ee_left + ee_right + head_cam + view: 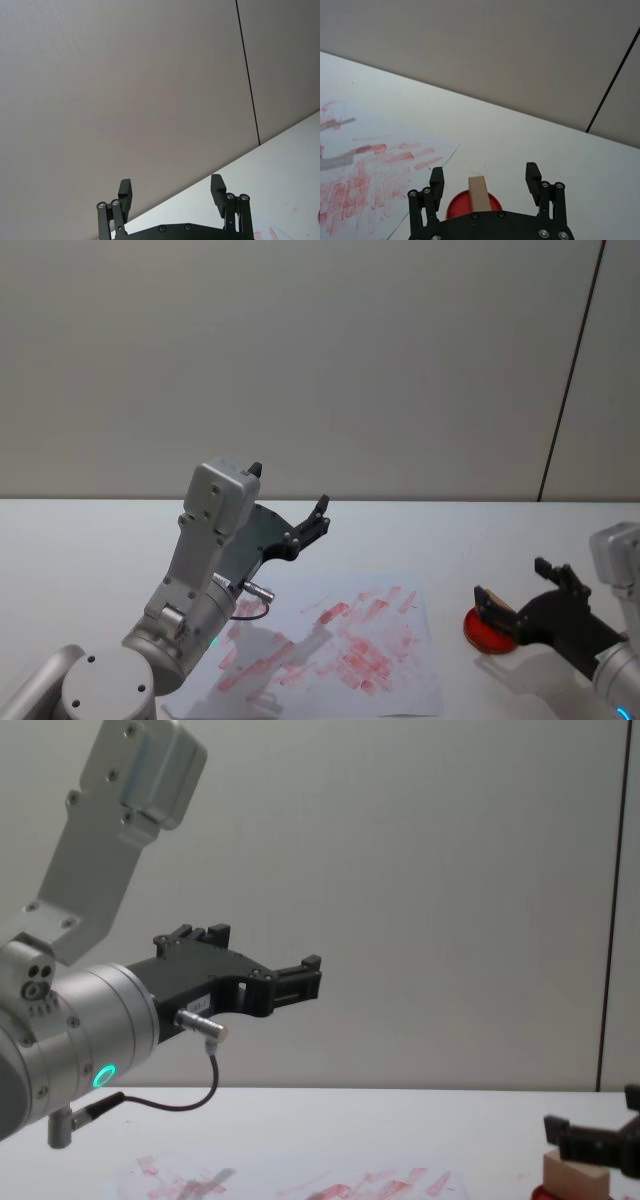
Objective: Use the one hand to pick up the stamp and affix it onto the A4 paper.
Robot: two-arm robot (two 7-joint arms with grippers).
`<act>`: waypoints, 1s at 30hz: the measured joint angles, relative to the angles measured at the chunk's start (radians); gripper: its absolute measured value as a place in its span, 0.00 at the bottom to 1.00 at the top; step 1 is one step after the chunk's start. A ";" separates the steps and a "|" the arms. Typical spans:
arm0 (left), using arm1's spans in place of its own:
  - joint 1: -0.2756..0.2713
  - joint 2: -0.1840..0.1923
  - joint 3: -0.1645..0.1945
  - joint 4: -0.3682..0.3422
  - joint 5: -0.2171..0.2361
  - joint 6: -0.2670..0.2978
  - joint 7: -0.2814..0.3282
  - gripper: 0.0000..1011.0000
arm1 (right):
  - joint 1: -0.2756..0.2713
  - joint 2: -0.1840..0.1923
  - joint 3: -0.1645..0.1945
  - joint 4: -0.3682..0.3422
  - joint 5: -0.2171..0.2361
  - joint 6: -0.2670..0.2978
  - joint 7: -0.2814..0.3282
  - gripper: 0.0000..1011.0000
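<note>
Right gripper (484,172) released, fingers spread wide, straddling the stamp (477,192) that stands between them on the red pad (457,210). Centre on it, drop lower, clamp its flat sides squarely. A4 paper (365,185) to the claw's left. Left gripper (289,487) beyond, parked high, fingers apart.

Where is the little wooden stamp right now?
In the head view, the stamp stands on the red pad at lower right, between the right gripper's open fingers.

Beige wooden stamp (479,192) is standing upright on the red pad (456,209), between the right tool's (485,172) spread fingers. Red-smeared A4 paper (340,640) is lying flat nearby.
</note>
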 joint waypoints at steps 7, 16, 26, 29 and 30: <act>0.000 0.000 0.000 0.000 0.000 0.000 0.000 0.99 | 0.015 -0.007 -0.006 0.046 -0.016 0.022 0.025 0.99; 0.000 0.000 0.000 0.000 0.000 0.000 0.000 0.99 | 0.032 -0.017 -0.012 0.086 -0.025 0.039 0.046 0.97; 0.000 0.000 0.000 0.000 0.000 0.000 0.000 0.99 | 0.051 -0.028 -0.015 0.121 -0.030 0.050 0.056 0.73; 0.000 0.000 0.000 0.000 0.000 0.000 0.000 0.99 | 0.057 -0.030 -0.016 0.130 -0.031 0.051 0.058 0.64; 0.000 0.000 0.000 0.000 0.000 0.000 0.000 0.99 | 0.059 -0.032 -0.016 0.134 -0.032 0.051 0.059 0.59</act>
